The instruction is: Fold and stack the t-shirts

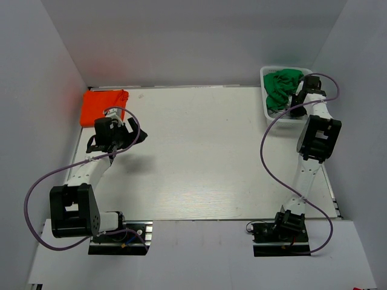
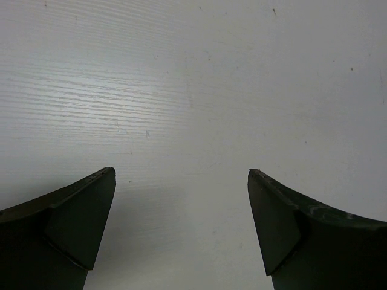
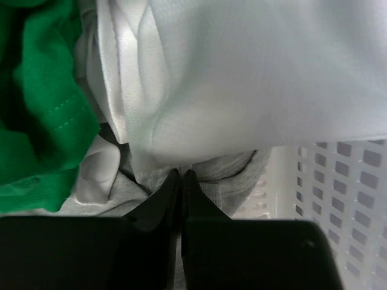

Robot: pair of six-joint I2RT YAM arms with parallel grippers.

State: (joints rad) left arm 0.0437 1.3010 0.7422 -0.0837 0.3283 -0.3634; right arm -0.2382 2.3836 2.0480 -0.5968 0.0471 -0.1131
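Note:
A folded bright orange t-shirt [image 1: 104, 106] lies at the table's far left. My left gripper [image 1: 140, 138] hovers just right of it, open and empty over bare table [image 2: 181, 175]. A green t-shirt [image 1: 281, 87] lies crumpled in the white mesh basket [image 1: 264, 99] at the far right. My right gripper [image 1: 297, 101] reaches into that basket. In the right wrist view its jaws [image 3: 181, 173] are shut, pinching the lower edge of the white t-shirt [image 3: 254, 78]. A grey t-shirt [image 3: 233, 178] lies under it and the green t-shirt [image 3: 36, 121] is to the left.
The basket's mesh wall [image 3: 338, 199] is close on the right of my right gripper. White walls enclose the table on the left, back and right. The table [image 1: 205, 157] stretches between the two arms.

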